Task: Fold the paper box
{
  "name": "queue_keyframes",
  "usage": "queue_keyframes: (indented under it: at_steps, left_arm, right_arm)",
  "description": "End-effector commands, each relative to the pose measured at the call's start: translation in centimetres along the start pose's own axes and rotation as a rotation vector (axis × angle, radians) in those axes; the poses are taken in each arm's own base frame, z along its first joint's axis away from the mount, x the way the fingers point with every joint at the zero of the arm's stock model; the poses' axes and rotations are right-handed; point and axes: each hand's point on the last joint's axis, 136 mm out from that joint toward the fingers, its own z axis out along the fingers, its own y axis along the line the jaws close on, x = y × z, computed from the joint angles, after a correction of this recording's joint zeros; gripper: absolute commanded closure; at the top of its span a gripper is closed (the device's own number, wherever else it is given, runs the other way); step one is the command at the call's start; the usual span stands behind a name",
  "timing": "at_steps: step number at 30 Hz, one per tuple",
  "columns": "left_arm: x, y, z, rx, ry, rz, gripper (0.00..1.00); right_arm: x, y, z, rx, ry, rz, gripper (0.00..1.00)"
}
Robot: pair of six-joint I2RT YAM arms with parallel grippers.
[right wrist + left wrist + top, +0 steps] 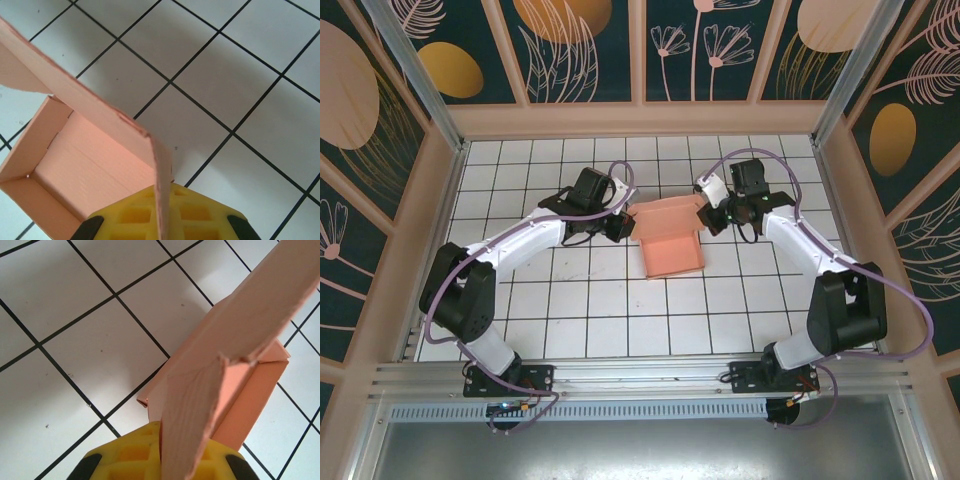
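Roughly far-to-near lies the paper box (672, 250), left end effector (624, 225) and right end effector (706, 213) both clamped on its far end.

Surface (580, 330): white square tiles with dark grid lines, matte, lightly speckled up close.
Back wall (585, 50): dark teal panels with pale outlined flowers and feathery leaves, plus orange-gold ovals, in peach frames.
Side walls (360, 150): same pattern.
Corner posts (415, 70): silver metal, slanting.
Near rail (650, 380): silver aluminium, slotted strip (650, 410) just below.
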Motion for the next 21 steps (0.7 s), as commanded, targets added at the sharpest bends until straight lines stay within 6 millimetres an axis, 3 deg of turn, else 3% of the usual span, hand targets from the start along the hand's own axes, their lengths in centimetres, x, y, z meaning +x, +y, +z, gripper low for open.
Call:
queue_keyframes:
  at_steps: [1,5,10,14,21]
  left_arm:
    - [-2.3,-0.1,-0.5,-0.023,-0.064,-0.019,1.00]
    - [-3.7,0.9,-0.4,-0.076,-0.108,-0.063,1.00]
    - [-6.0,1.0,-0.5,-0.101,-0.181,-0.098,1.00]
    - [-7.6,1.0,-0.7,-0.116,-0.254,-0.114,1.00]
    - [-7.8,1.2,0.0,-0.119,-0.322,-0.120,1.00]
  right_arm:
    - [-1.4,0.5,-0.9,0.033,-0.059,0.051,1.00]
    - [-1.8,0.0,-0.8,0.163,-0.081,0.138,1.00]
    - [-2.6,0.7,-0.5,0.267,-0.147,0.244,1.00]
    - [-2.5,-0.9,-0.7,0.392,-0.242,0.456,1.00]
    - [-2.4,-2.0,-1.2,0.524,-0.394,0.638,1.00]
